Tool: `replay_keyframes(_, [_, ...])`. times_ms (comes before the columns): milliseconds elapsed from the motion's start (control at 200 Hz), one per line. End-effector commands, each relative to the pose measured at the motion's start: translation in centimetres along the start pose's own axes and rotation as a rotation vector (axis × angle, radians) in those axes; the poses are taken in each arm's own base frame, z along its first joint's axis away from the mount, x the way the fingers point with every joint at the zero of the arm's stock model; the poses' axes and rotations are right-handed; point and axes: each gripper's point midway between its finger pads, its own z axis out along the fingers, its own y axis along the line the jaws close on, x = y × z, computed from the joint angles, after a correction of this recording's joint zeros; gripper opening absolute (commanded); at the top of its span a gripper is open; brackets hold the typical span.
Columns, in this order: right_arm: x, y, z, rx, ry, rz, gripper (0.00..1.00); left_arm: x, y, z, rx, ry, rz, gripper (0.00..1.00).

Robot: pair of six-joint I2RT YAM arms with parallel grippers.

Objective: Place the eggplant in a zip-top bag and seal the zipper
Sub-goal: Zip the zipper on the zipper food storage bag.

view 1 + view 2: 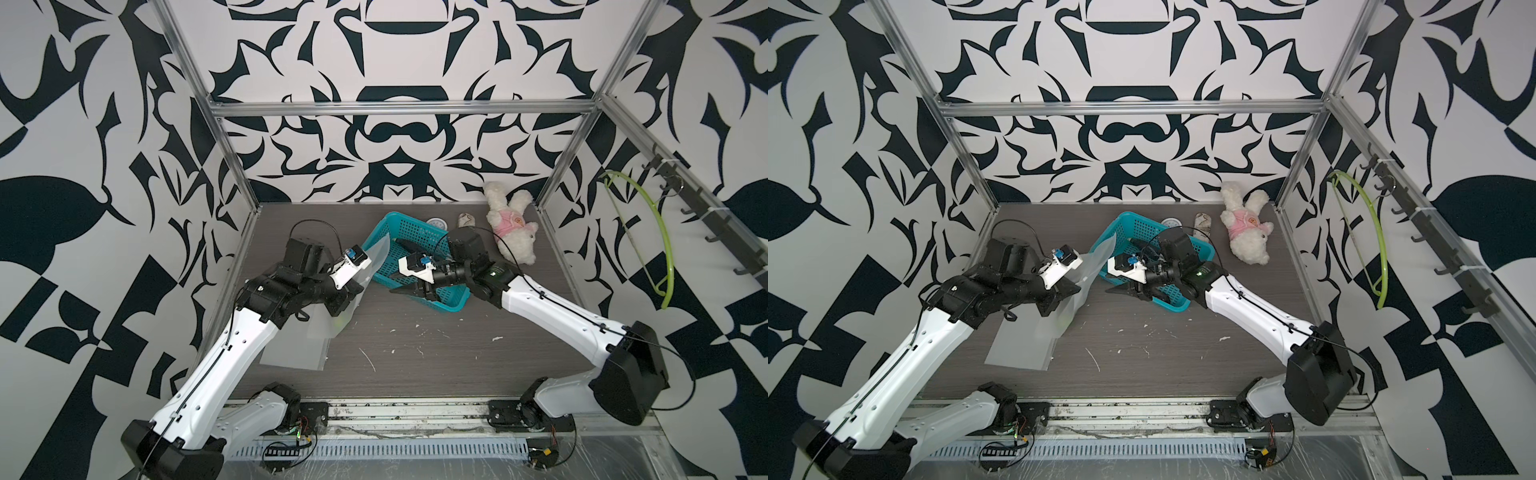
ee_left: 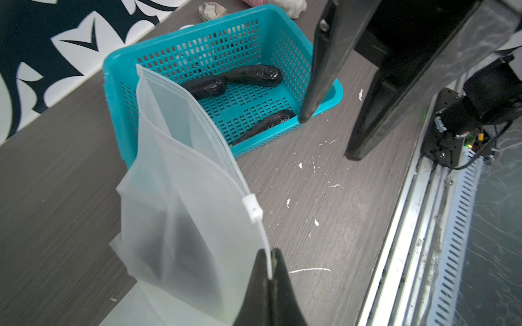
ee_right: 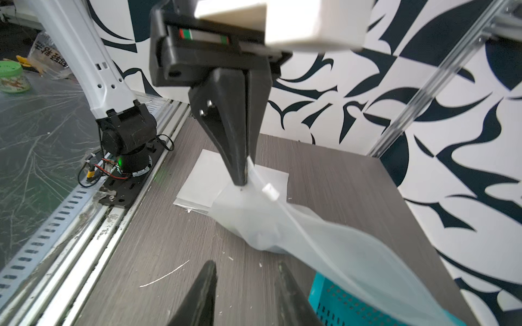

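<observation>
Eggplants (image 1: 405,245) sit in the teal basket (image 1: 440,306) toward the back of the tabletop (image 1: 415,365), none bagged yet. In both top views the right tool (image 1: 405,292) hovers over the basket's near rim, fingers part-spread and empty, pointing across at the zip-top bag (image 1: 376,257). The left tool (image 1: 338,309) holds that bag up just beside the basket. The right arm is clearly the nearer one to the eggplants.

Over to the left wrist view: the left tool (image 2: 269,272) is pressed tight on the bag's zipper edge, with the white slider (image 2: 252,207) just past its tips and the mouth gaping toward the basket (image 2: 175,36). Three eggplants lie inside, roughly along the basket's length. The right tool (image 2: 330,135) hangs above the rim with nothing between its fingers.

Right wrist view now: the right tool (image 3: 245,271) faces the bag (image 3: 310,231), not the eggplants, and only a corner of the basket shows. Spare bags (image 3: 203,180) lie flat beyond. My read is that the right arm must move across to the bag and close on the edge of its mouth.
</observation>
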Motion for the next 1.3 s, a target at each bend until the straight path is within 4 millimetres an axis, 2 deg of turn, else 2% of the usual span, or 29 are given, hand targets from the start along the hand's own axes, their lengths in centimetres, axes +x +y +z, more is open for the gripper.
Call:
replay_keyframes(0, [-2.4, 0.4, 0.1, -0.045, -0.06, -0.173, 0.36, 0.7, -1.7, -0.1, 0.111, 0.045, 0.009, 0.0])
replay_keyframes(125, [-1.8, 1.0, 0.9, -0.077, -0.05, -0.181, 0.36, 1.5, -1.9, 0.6, 0.153, 0.1, -0.016, 0.0])
replay_keyframes(375, [-1.4, 1.2, 2.6, -0.116, -0.059, -0.184, 0.37, 0.4, -2.3, 0.6, 0.176, 0.063, -0.025, 0.0])
replay_keyframes(710, [-1.3, 0.1, 4.0, -0.121, -0.083, -0.178, 0.34, 1.1, -2.7, 0.5, 0.149, 0.078, -0.017, 0.0])
replay_keyframes(865, [-1.0, 0.1, 4.5, -0.134, -0.081, -0.166, 0.28, 1.0, -2.6, 0.5, 0.136, 0.083, -0.007, 0.0])
replay_keyframes(1145, [-1.2, 0.6, 4.5, -0.184, -0.08, -0.139, 0.05, 1.4, -2.0, 0.5, 0.086, 0.099, 0.016, 0.0])
replay_keyframes(1295, [-0.9, 0.8, 4.4, -0.19, -0.071, -0.133, 0.02, 1.2, -1.2, -0.1, 0.004, 0.092, 0.074, 0.0])
